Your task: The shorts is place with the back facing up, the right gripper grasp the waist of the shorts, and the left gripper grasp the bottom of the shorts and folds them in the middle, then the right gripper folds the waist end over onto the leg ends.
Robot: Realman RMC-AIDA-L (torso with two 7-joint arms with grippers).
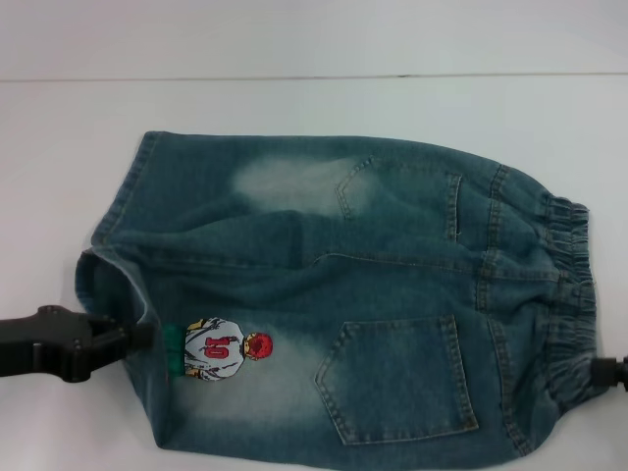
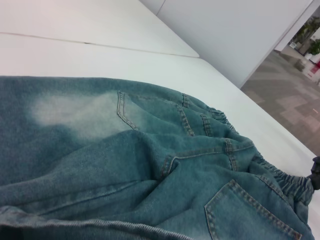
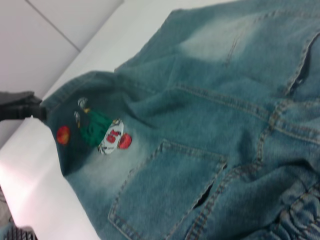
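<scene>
The shorts (image 1: pixel 334 294) lie back-up on the white table (image 1: pixel 294 98). Left gripper (image 1: pixel 132 339) is clamped on their hem; right gripper (image 1: pixel 616 373) touches the waist (image 1: pixel 569 294), its grip unclear. Next, I judge: lift both, fold in the middle

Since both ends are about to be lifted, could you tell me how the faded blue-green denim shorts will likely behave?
The faded blue-green denim shorts will probably sag between the grips: the cloth already wrinkles near the left gripper. The gathered elastic waistband may stretch when the right gripper pulls. The fabric looks thick, so folds should hold.
</scene>
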